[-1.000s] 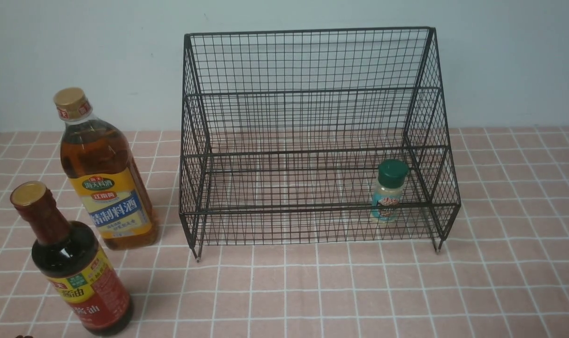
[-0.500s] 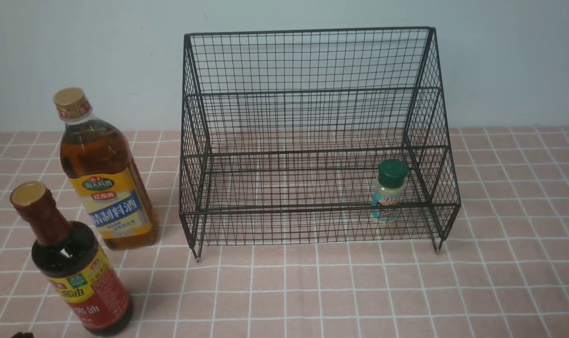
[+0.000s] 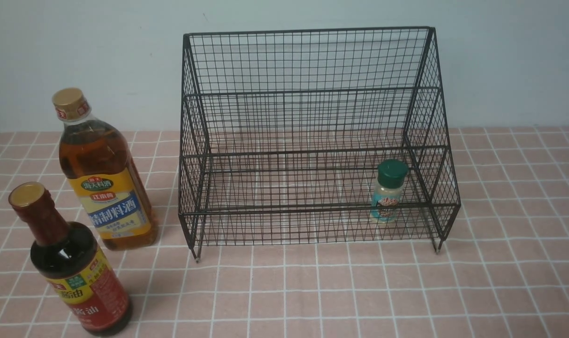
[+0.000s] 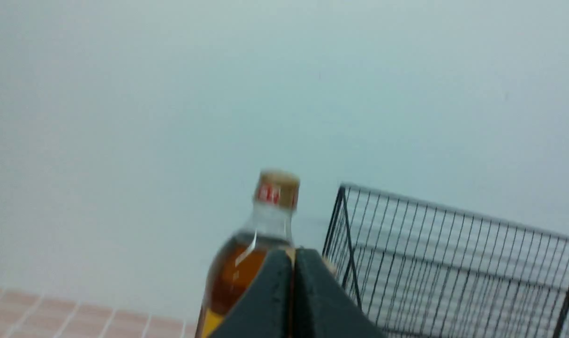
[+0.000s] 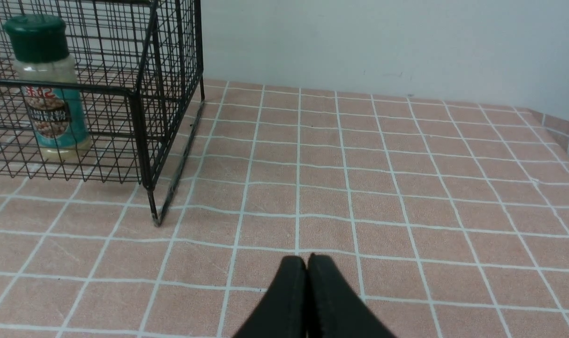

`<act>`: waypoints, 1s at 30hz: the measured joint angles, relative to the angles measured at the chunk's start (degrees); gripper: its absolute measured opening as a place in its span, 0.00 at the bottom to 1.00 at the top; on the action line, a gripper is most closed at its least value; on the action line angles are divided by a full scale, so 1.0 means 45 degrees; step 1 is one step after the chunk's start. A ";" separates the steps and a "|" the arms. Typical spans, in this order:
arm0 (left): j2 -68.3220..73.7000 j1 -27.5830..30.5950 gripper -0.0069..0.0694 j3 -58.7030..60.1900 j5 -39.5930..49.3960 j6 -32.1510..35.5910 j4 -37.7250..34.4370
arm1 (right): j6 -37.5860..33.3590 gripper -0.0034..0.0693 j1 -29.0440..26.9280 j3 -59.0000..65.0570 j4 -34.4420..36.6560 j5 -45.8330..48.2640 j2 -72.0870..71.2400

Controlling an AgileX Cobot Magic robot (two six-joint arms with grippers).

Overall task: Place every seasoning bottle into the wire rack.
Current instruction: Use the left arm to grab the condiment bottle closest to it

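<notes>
In wire rack [image 3: 307, 90] — green-capped shaker [image 3: 388, 190]

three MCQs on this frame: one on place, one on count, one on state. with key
1. Where in the wire rack is the green-capped shaker jar?
A. upper tier, left end
B. lower front tier, right end
C. lying across the top rim

2. How many bottles stand on the table outside the rack?
A. one
B. two
C. three

3. How do the right arm's jaws stand?
A. wide open
B. shut on a bottle
C. shut, holding nothing

Key:
1 B: the front view shows the jar upright behind the front rail, near the rack's right side.
2 B: the amber bottle and the dark soy-sauce bottle stand left of the rack.
3 C: the right wrist view shows the tips pressed together over bare tiles.
</notes>
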 joint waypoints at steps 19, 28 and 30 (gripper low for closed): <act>0.7816 0.0000 0.84 -0.3734 -0.0006 -0.0543 0.2279 | 0.0000 0.03 0.0000 0.0000 0.0000 0.0000 0.0000; 1.1283 0.0000 0.93 -0.3842 -0.2265 -0.0543 0.2371 | -0.0011 0.03 0.0000 0.0000 0.0000 0.0000 0.0000; 1.2197 0.0000 0.90 -0.3842 -0.2574 -0.0543 0.2371 | -0.0011 0.03 0.0000 0.0000 0.0000 0.0000 0.0000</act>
